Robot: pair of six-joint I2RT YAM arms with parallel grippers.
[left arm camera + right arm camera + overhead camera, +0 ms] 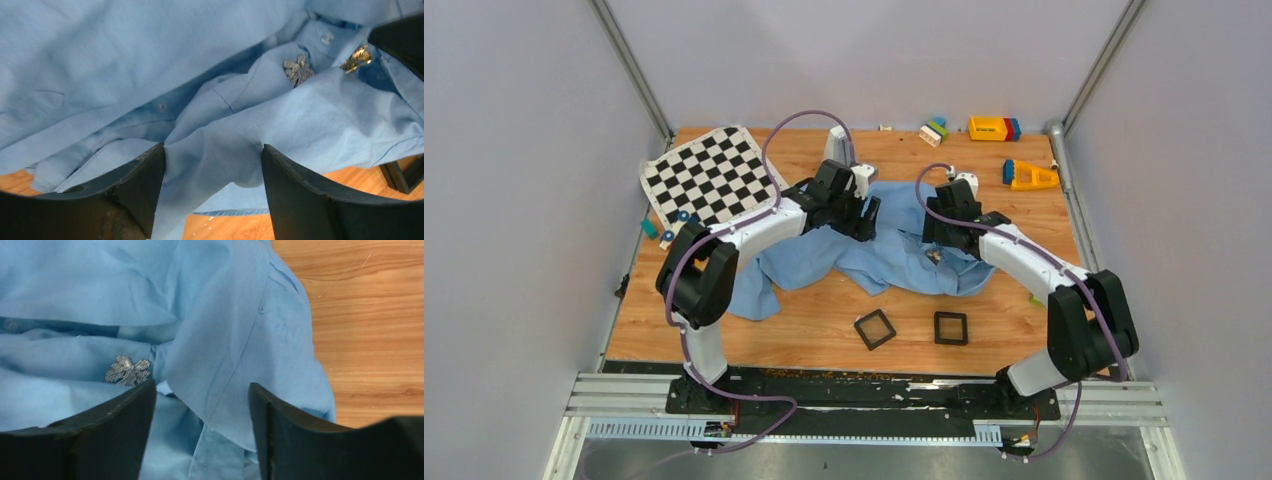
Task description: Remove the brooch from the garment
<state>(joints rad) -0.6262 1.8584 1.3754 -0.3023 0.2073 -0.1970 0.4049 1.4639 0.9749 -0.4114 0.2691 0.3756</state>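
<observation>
Just ahead of the right claw (201,385), close against the tip of one finger (120,430), a silver bow-shaped brooch (128,371) on the blue shirt (225,315); fastening hidden underneath, lower edge cut off by that finger. Spread wide, fingers still above the cloth, a long fold running below the gap between them; merely lying there, nothing held. Wide apart likewise at the left claw (212,150), a bulge of shirt showing through the gap, below the fingers, not clamped. Well ahead of that claw and off to its right, the brooch among creases by a buttoned placket, and just beyond it a small gold glint (356,58), half covered by cloth, too blurred to name. Above the glint, a dark mass (400,35) cutting off the corner, too close and out of focus to identify. Beneath both claws, a wood-grain desk (824,320), shirt crumpled across its middle. Behind the claws, toward the arm bases, two square black frames (937,328) flat on bare wood, apart from the cloth. Out to the left of the left claw, a black-and-white checkerboard (712,175); beyond the right claw, near the far edge, a few coloured toy blocks (992,128), too small to make out in detail. Plain pale walls (524,200) on three sides; a metal rail (624,400) along the near edge.
</observation>
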